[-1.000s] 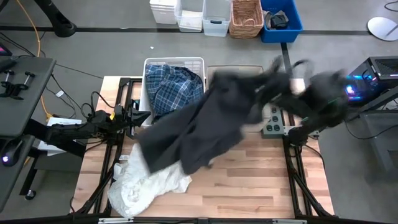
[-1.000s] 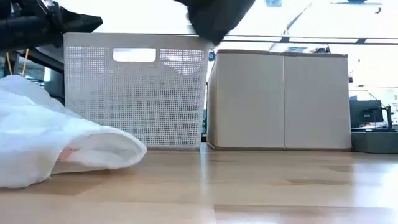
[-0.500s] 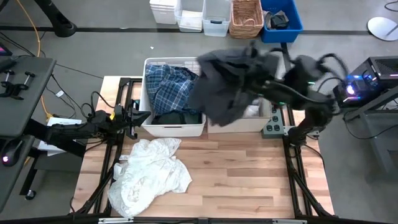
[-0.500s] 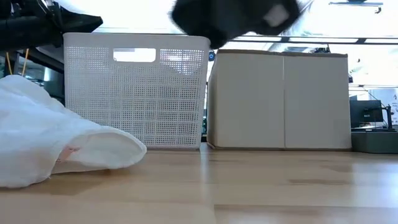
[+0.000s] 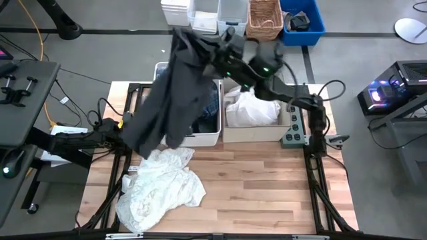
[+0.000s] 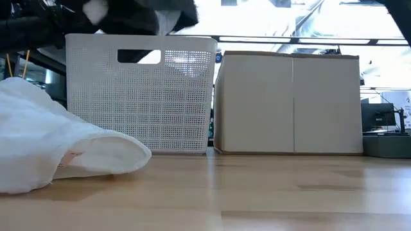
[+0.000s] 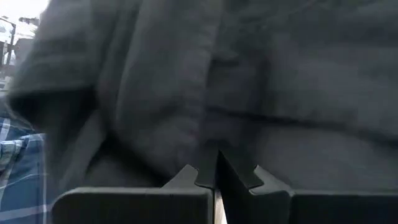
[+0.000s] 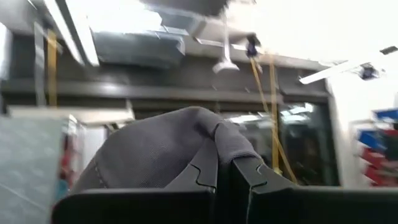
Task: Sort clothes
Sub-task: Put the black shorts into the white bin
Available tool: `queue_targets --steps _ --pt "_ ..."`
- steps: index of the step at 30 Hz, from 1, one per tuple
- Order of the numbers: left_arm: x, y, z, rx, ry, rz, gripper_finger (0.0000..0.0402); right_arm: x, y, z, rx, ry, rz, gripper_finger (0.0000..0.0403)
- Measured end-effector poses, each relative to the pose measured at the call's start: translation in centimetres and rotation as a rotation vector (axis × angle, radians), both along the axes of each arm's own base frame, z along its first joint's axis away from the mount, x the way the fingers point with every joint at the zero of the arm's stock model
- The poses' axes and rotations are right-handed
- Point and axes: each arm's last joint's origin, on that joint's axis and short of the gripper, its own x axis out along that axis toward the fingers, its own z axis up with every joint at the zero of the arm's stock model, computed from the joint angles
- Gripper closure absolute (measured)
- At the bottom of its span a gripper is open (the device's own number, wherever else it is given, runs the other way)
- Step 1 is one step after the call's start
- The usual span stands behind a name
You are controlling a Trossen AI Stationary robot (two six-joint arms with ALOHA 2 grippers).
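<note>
My right gripper (image 8: 225, 171) is shut on a dark grey garment (image 5: 170, 93), held high over the white slatted basket (image 5: 200, 139). The garment also shows at the top of the low view (image 6: 128, 16). A blue plaid shirt (image 5: 212, 100) lies in the basket. White clothes (image 5: 253, 110) lie in the tan cardboard box (image 6: 289, 102). A white garment (image 5: 160, 187) lies crumpled on the table's near left. My left gripper (image 7: 215, 177) is shut at the table's left edge. The hanging grey garment is close in front of it, and I cannot tell whether they touch. My right gripper pinches a bunched fold of the dark grey garment (image 8: 208, 134) between its two fingers. The fingers reach from the table's right toward its far left and tip upward. The garment hangs below the fingers, slack, clear of the table, over the basket and its left wall.
The basket (image 6: 138, 96) and the box stand side by side at the table's far edge. Bins and a wicker basket (image 5: 263, 19) stand on the floor beyond. Bare wood (image 5: 267, 193) lies at the near right.
My right gripper has swung from over the table's right side toward the far left, carrying the dark grey garment. The garment has been lifted off the white garment and the box. It now hangs over the basket. The white garment stays on the table, uncovered.
</note>
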Motion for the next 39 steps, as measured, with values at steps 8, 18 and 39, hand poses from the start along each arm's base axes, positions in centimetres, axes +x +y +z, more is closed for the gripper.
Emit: queue_targets --steps 8,18,39 --pt "0.0 0.0 0.0 0.0 0.0 0.001 0.0401 0.3 -4.4 -1.9 0.052 0.172 -0.271 0.0403" --pt "0.0 0.0 0.0 0.0 0.0 0.001 0.0401 -0.7 -5.4 -2.4 0.092 0.351 -0.771 0.0403" --pt "0.0 0.0 0.0 0.0 0.0 0.0 0.0401 9.6 -9.1 -18.7 0.555 0.655 -0.063 0.0403"
